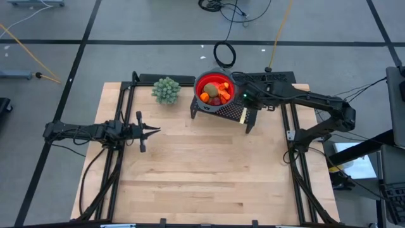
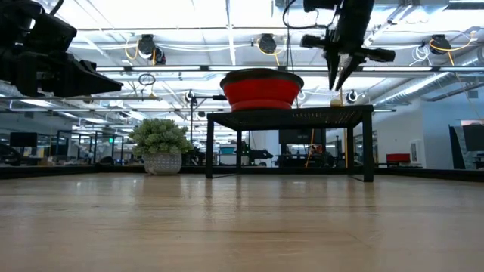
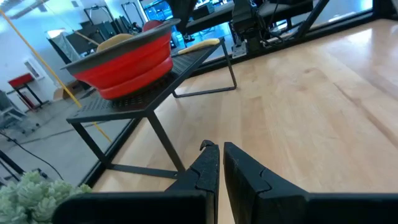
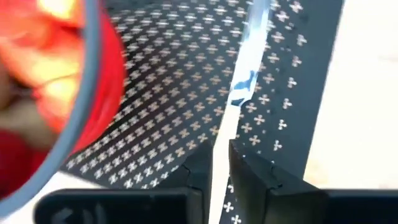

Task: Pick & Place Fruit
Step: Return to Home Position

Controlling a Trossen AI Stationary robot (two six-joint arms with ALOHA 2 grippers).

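The fruit (image 1: pixel 215 94), brown, orange and dark red pieces, lies inside the red bowl (image 1: pixel 215 77). The bowl stands on a black perforated stand (image 1: pixel 231 113) at the table's far side. In the left wrist view a brown piece (image 3: pixel 118 41) shows above the bowl's rim (image 3: pixel 124 59). My right gripper (image 4: pixel 221 155) points down over the stand beside the bowl, nearly shut just above the slim knife (image 4: pixel 245 68). The knife's pale handle (image 3: pixel 202 45) shows at the stand's edge. My left gripper (image 1: pixel 150 131) waits shut above the table's left part. My right gripper has its two fingers over the knife's pale handle, coming from above and pointing down (image 2: pixel 336 85), with the shiny blade beyond the fingers. The blade runs level over the stand's top (image 4: pixel 174 81). The knife rests on the stand.
A small potted plant (image 1: pixel 166 90) stands left of the stand near the far edge. The stand's thin legs (image 2: pixel 210 147) reach down to the wooden table (image 1: pixel 202 171). The broad near half of the table lies between the two arms.
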